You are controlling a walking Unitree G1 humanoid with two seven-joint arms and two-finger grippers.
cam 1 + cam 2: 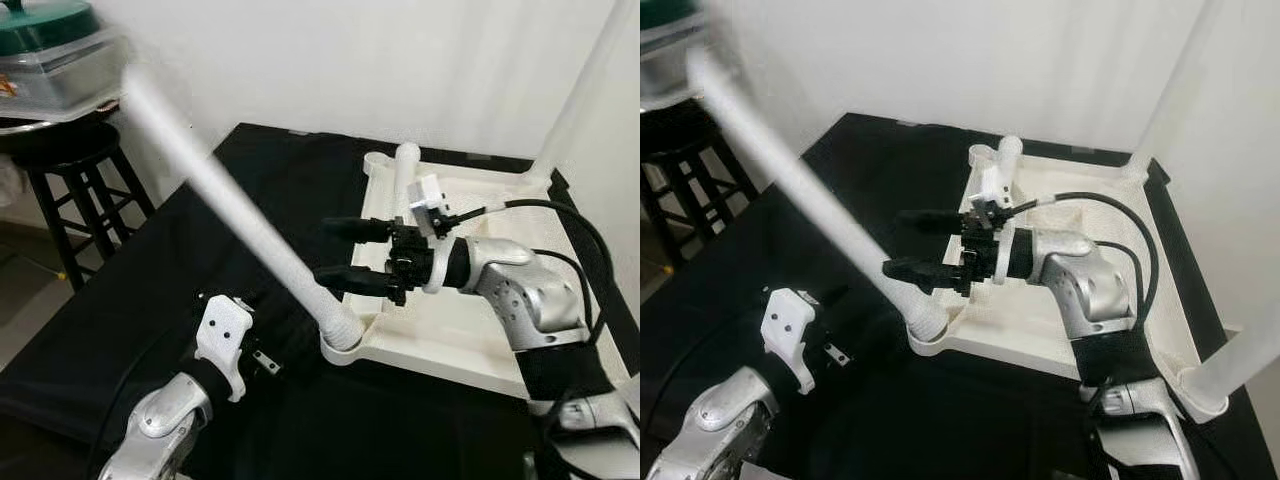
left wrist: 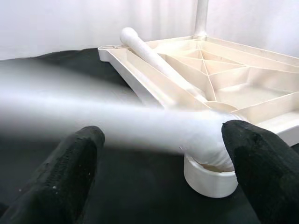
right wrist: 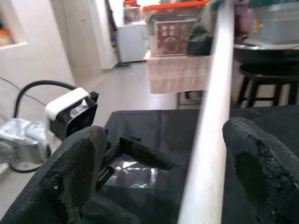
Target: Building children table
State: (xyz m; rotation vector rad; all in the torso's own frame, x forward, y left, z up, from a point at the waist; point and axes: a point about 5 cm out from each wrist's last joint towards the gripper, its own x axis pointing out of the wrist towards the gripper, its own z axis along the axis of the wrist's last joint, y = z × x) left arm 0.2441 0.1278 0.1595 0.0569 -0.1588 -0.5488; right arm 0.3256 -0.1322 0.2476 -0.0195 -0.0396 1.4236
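right hand [image 1: 345, 250] raised, fingers spread; left hand [image 2: 163, 182] low, fingers spread.

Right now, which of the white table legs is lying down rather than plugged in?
The short loose leg lying on the upturned tabletop; the others stand in corner sockets.

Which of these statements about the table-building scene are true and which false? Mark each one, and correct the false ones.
1. The tabletop lies upside down on a black cloth. True.
2. A leg leans out of the near left corner socket. True.
3. The right gripper is shut on that leg. False: its fingers are open, beside the leg and not touching it.
4. A loose leg lies on the tabletop. True.
5. The stool stands on the cloth. False: it stands on the floor, left of the cloth.
6. The left gripper is shut. False: its fingers are spread apart.
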